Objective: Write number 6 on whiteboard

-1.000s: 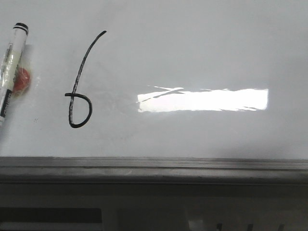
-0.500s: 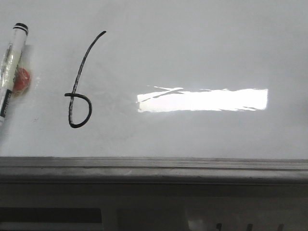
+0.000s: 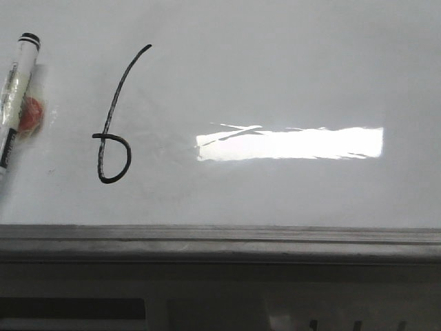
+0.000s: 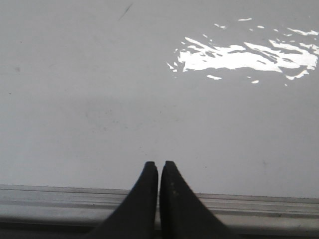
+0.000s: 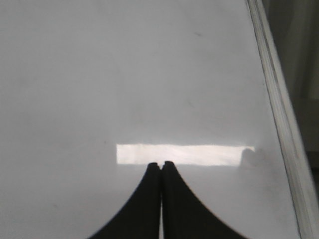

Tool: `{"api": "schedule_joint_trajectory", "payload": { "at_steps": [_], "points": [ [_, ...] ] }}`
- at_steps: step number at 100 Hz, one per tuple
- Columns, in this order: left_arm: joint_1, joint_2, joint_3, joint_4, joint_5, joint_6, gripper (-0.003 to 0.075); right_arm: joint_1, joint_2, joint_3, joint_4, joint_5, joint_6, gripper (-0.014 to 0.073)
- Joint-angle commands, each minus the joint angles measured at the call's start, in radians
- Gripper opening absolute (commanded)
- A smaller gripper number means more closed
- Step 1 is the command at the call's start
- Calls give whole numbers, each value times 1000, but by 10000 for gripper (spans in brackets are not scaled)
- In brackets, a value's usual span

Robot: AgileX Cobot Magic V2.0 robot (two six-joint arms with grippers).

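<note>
6 (image 3: 114,121) drawn complete on whiteboard (image 3: 275,76) near left edge; marker (image 3: 15,96) lies capped beside it. Left pincer (image 4: 159,167) and right pincer (image 5: 161,166) both pressed together, empty. Task looks done.

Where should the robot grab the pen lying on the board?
Probably around the middle of the pen, on its white barrel, coming straight down from above with the fingers across it. It lies flat on the whiteboard, long and thin, its black cap pointing away, so only its sides are free.
</note>
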State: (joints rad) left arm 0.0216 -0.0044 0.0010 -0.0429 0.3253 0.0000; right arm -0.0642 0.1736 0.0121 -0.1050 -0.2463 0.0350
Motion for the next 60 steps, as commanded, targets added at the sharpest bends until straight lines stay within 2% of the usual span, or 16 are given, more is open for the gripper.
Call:
{"api": "schedule_joint_trajectory", "payload": {
  "at_steps": [1,20,42,60],
  "points": [
    [1,-30,24,-8,-71,-6,-20,-11,-34,13,4,39,3,-64],
    [1,-30,24,-8,-71,-6,-20,-11,-208,13,6,340,3,-64],
    [1,-28,24,-13,-72,-6,-20,-11,-200,13,17,556,3,-64],
    [1,-28,24,-13,-72,-6,-20,-11,-200,13,17,556,3,-64]
  ]
}}
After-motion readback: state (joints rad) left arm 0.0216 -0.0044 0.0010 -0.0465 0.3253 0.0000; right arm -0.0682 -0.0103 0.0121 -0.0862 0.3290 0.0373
